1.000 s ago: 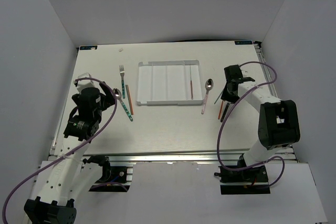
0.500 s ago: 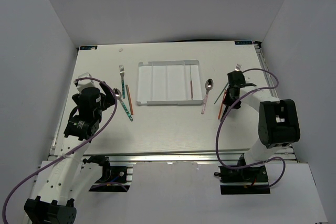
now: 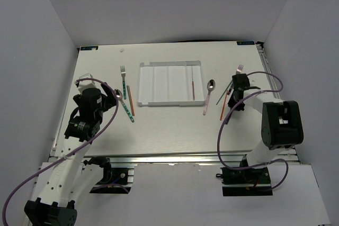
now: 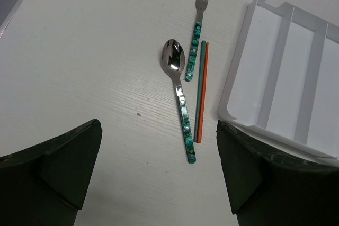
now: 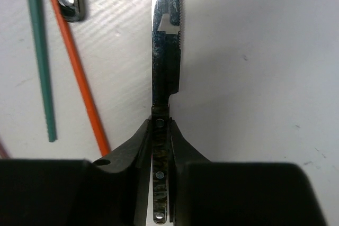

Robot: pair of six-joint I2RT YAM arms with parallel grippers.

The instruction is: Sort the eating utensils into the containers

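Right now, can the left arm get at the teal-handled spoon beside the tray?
Probably yes: the left gripper is open and empty with the spoon lying uncovered ahead of it, though two chopsticks lie close beside its handle.

**Cutlery and chopsticks lying either side of a white tray (image 3: 170, 62) on the bench**

A pink-handled knife (image 3: 193, 84) lies lengthwise in the tray's rightmost compartment. Left of the tray lie a teal-handled fork (image 4: 198, 25), a teal-handled spoon (image 4: 179, 99), and a teal stick (image 4: 199, 78) tight against an orange stick (image 4: 203, 93). Right of the tray are a pink-handled spoon (image 3: 208, 95), a second teal stick (image 5: 41, 62), a second orange stick (image 5: 79, 78), another fork (image 3: 239, 70), and a serrated knife (image 5: 165, 35) lying flat, its dark handle pinched in the right end effector (image 5: 161, 130).
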